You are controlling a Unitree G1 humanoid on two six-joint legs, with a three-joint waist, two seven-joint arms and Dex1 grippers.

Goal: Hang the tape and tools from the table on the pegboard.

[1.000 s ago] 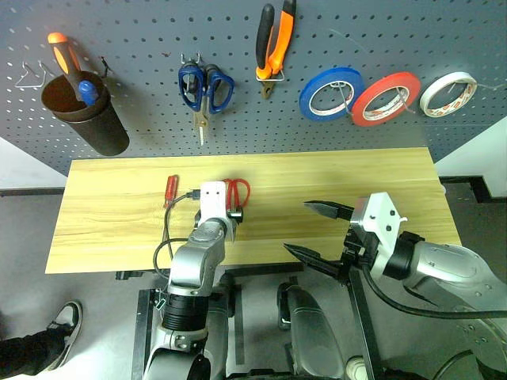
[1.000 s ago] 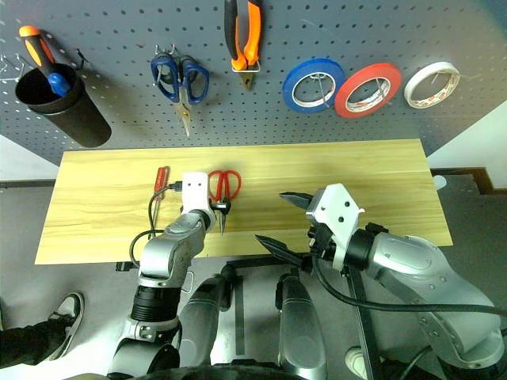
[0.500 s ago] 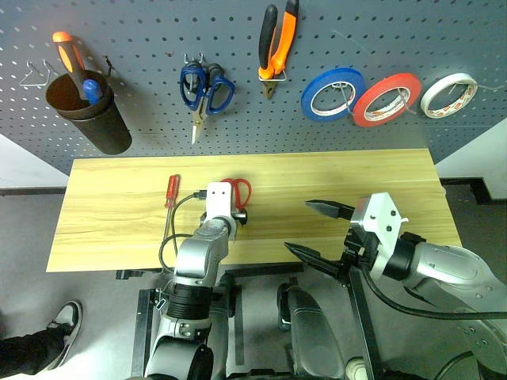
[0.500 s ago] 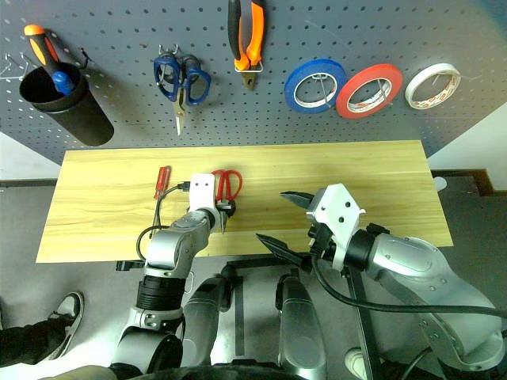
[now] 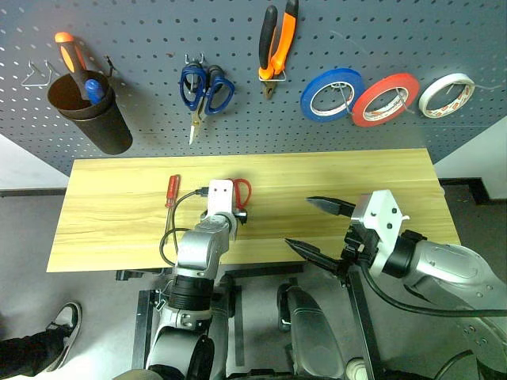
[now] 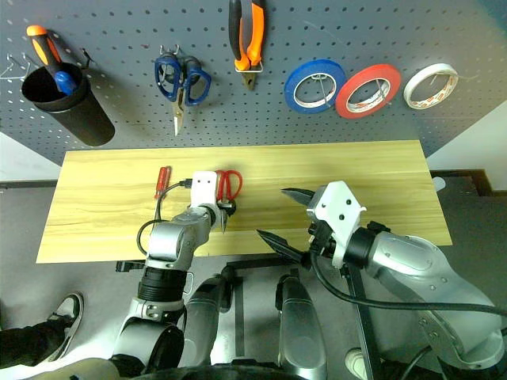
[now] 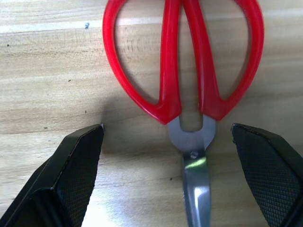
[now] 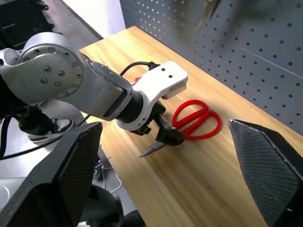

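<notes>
- a dark grey perforated pegboard [image 5: 142, 32] rises behind the light wooden worktop [image 5: 111, 218];
- a black cup [image 5: 91, 115] hangs at its left, holding an orange-and-black-handled screwdriver [image 5: 70, 54] and a blue-handled screwdriver [image 5: 93, 90];
- blue-handled scissors [image 5: 204, 89] hang blades down;
- a blue tape roll [image 5: 331, 93] and a white tape roll [image 5: 447, 93] hang further right;
- a person's black-and-white shoe [image 5: 63, 321] rests on the floor.

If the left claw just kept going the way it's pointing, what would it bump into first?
Most likely the red-handled scissors: they lie on the table straight ahead of the open left gripper, blades between its fingers. How near the fingertips are to the wood is hard to judge.
</notes>
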